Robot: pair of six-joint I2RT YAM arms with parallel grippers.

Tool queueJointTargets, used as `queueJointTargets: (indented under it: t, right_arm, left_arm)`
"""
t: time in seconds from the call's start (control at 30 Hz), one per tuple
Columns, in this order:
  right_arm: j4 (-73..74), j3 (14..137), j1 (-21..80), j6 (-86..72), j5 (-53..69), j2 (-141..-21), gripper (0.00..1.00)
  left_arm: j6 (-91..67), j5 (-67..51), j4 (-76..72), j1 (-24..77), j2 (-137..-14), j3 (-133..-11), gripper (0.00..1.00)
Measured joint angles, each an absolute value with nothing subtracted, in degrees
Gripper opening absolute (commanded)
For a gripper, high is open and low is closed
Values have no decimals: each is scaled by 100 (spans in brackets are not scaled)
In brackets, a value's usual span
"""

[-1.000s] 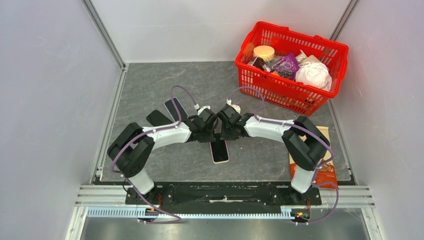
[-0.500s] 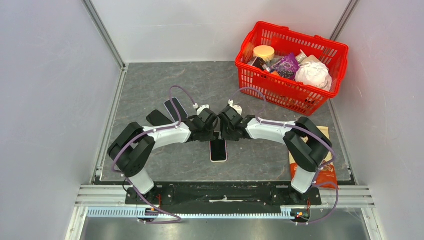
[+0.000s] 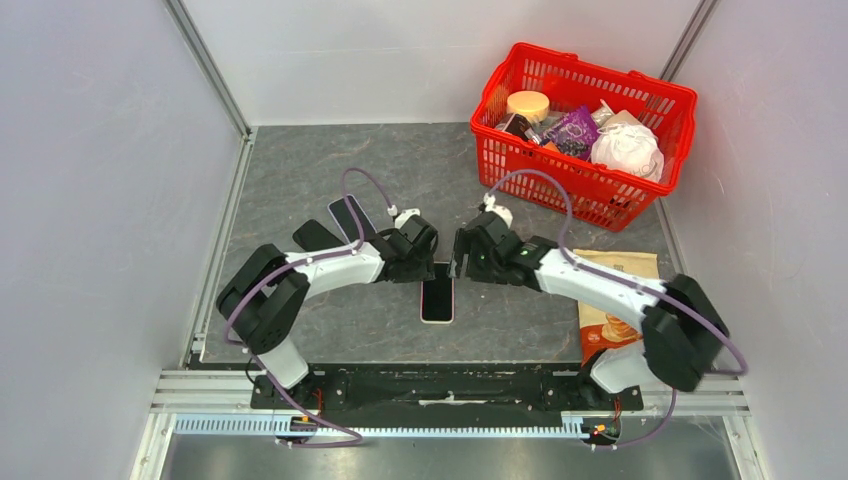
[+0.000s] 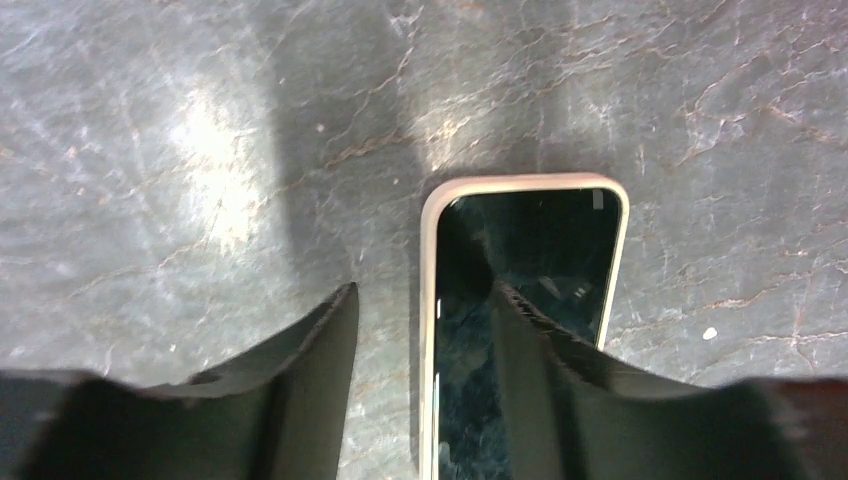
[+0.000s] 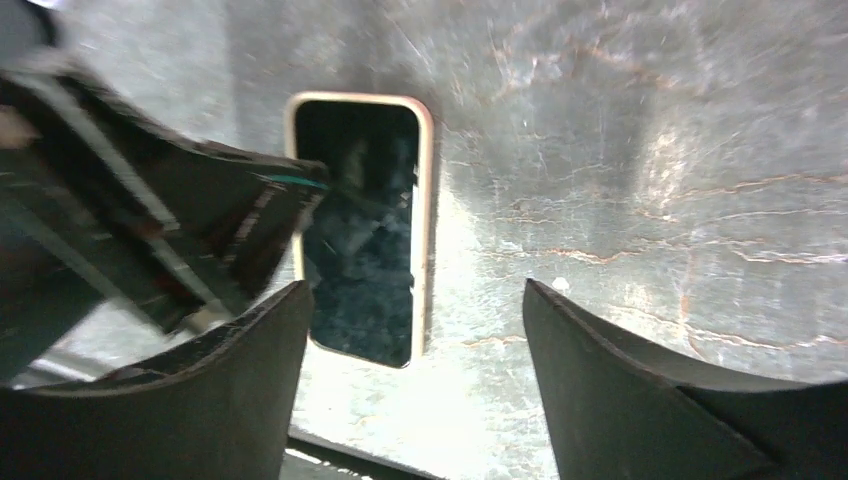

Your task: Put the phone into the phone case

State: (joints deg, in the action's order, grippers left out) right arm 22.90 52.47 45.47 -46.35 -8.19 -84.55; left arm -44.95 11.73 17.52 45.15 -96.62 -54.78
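The phone [image 3: 437,300] lies flat, screen up, near the middle of the table, and a pale pink phone case [image 4: 430,260] rims it on all sides. My left gripper [image 3: 428,264] hovers over the phone's far end, open. In the left wrist view its fingers [image 4: 330,380] straddle the case's left edge without closing on it, and the dark screen [image 4: 540,240] shows between and beyond them. Just right of the phone's far end my right gripper [image 3: 461,266] is open wide and holds nothing. From the right wrist view the phone [image 5: 365,230] sits ahead of the left finger [image 5: 250,380].
A red basket [image 3: 560,185] full of groceries stands at the back right. An orange snack bag [image 3: 610,300] lies by the right arm. A second dark phone [image 3: 350,215] and a black flat item [image 3: 318,237] lie behind the left arm.
Both grippers have opened. The right arm has lifted and moved slightly to the right, away from the phone. The phone now lies straight on the table.
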Motion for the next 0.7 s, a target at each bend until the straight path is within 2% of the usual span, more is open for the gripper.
queueJointTargets:
  t: [0.2, 0.43, 0.7]
  right_arm:
    - [2425, 5170, 4482, -4637, -1070, -7234, 94]
    - [2694, 4945, 4475, -4641, -1212, -6827, 95]
    - [2987, 4812, 4458, -4639, -1258, -6742, 95]
  left_arm:
    - [-4344, 1194, 2132, 4700, -9161, -5478, 83]
    - [-4235, 1219, 2338, 5487, -9019, -5483, 87]
    - [-4237, 1852, 3020, 6117, -9384, -5774, 89]
